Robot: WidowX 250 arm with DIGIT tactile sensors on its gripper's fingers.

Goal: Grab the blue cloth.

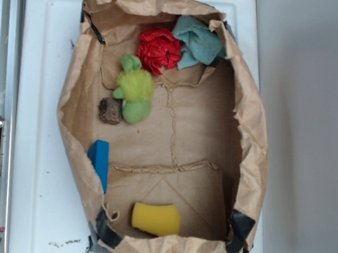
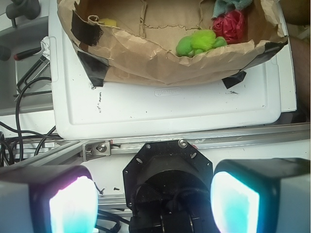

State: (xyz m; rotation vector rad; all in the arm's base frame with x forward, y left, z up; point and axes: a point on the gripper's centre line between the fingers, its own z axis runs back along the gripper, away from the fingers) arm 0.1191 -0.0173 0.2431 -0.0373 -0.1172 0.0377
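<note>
Six items sit inside a paper bag [image 1: 72,120] on a white tray [image 1: 40,67]: the blue cloth [image 1: 200,41] bunched at 1 o'clock, touching the red cloth [image 1: 159,49] to its left. In the wrist view, the gripper [image 2: 154,204] hangs wide open outside the bag, well apart from the cloth [image 2: 224,6], glowing fingers [image 2: 73,206] spread.

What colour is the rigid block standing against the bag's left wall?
Bright blue, clearest in the exterior view.
</note>
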